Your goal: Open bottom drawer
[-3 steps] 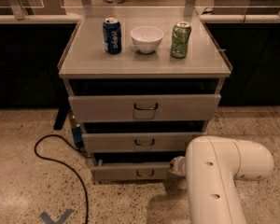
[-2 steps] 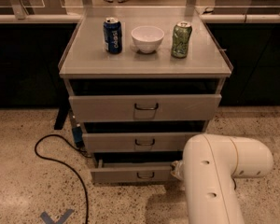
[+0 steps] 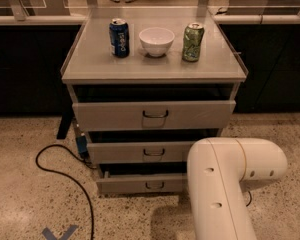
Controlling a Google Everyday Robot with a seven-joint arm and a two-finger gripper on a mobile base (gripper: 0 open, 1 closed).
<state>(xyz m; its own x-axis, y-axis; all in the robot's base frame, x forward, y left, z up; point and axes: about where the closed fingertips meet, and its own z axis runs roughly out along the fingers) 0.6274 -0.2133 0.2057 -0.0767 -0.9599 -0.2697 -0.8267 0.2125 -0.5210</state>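
Observation:
The bottom drawer (image 3: 135, 184) is the lowest and shallowest pale grey front of the cabinet, with a small dark wire handle (image 3: 154, 185). It stands a little way out, with a dark gap above it. My white arm (image 3: 225, 184) rises from the lower right and covers the drawer's right end. My gripper is hidden behind this arm, somewhere at the drawer's right part.
The middle drawer (image 3: 140, 152) and top drawer (image 3: 155, 115) also stand slightly out. On the cabinet top (image 3: 90, 64) are a blue can (image 3: 119, 38), a white bowl (image 3: 156, 40) and a green can (image 3: 192, 42). A black cable (image 3: 65, 174) lies on the floor at the left.
My arm has shifted slightly to the left across the bottom drawer's right end. The drawers look unchanged.

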